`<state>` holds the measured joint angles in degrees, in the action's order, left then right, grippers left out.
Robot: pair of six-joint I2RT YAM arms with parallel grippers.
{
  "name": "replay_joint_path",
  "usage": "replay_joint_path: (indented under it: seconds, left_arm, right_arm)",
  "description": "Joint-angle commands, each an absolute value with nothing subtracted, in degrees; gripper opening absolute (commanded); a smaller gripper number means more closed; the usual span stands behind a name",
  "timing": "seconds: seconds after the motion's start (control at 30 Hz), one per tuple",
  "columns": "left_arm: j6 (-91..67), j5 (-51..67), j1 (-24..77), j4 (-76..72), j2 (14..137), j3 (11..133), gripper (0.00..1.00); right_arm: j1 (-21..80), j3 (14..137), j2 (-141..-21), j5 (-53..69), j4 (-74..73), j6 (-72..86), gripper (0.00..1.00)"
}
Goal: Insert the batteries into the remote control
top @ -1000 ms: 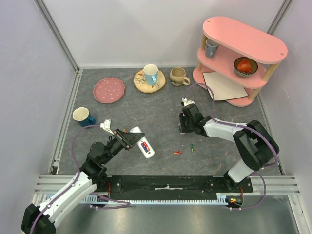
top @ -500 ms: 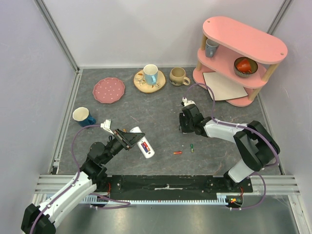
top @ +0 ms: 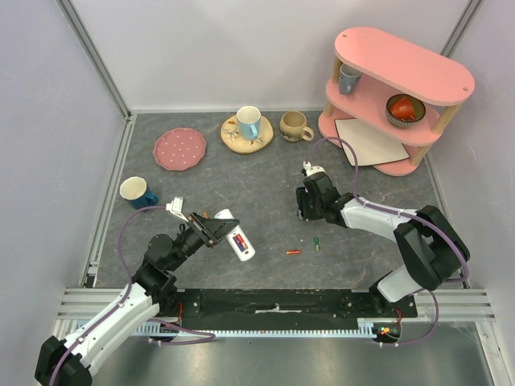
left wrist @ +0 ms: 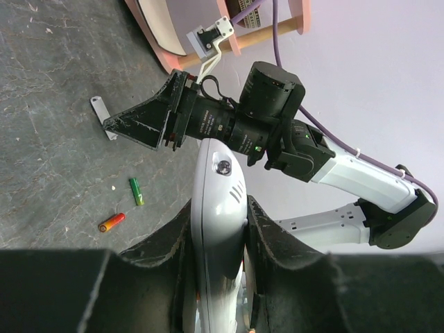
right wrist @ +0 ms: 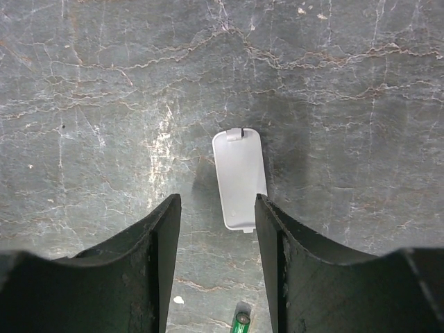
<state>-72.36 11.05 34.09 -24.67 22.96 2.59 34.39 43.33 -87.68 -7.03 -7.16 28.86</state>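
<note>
Bench seen from above, with both wrist views. The pink shelf point(top: 402, 72) at the far right of the table point(top: 241, 185) serves as the reference.

(a) Left gripper point(top: 219, 231), far from the shelf on the near left. Its jaws are clamped on the two long sides of the white remote point(top: 240, 240), which is held clear of the table. In the left wrist view the remote point(left wrist: 220, 187) runs out between the fingers point(left wrist: 173, 239) and points up the picture. From above, a red-and-blue patch shows on its upper face; whether that is a seated cell cannot be told.

(b) Right gripper point(top: 304, 211), between the remote and the shelf and pointing down at the table. Its jaws point(right wrist: 216, 201) stand apart and hold nothing. A pale grey cover point(right wrist: 239, 179) lies flat on the table below the gap, toward one finger.

(c) Loose cells, on the table on the near side of the right gripper, away from the shelf. The red-orange battery point(top: 294, 252) and the green battery point(top: 317, 244) lie near each other without touching. The green one is the nearer to the shelf.
</note>
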Motion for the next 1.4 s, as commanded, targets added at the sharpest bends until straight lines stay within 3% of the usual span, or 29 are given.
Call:
replay_joint_path:
  seconds: [0.0, 0.6, 0.97, 1.2, 1.37]
  left_arm:
    - [-71.8, 12.0, 33.8, -28.9, 23.1, -4.5, 0.02]
    - [-71.4, 12.0, 33.8, -28.9, 24.0, -3.9, 0.02]
    - [-71.4, 12.4, 33.8, -30.3, 25.6, -4.0, 0.02]
    - [-71.5, 12.4, 33.8, -30.5, 25.7, -4.1, 0.02]
    - [-71.5, 12.4, 33.8, -30.5, 25.6, -4.0, 0.02]
  right_arm:
    - [34.4, 46.5, -87.2, -6.9, -8.4, 26.3, 0.55]
    - [34.4, 45.9, -92.4, -7.9, -7.7, 25.8, 0.55]
    - [34.3, 45.6, -93.4, -11.2, -9.8, 27.2, 0.34]
    - [34.4, 45.6, -92.4, -12.0, -9.8, 27.4, 0.13]
    - [34.4, 45.7, -91.1, -12.0, -10.1, 27.5, 0.04]
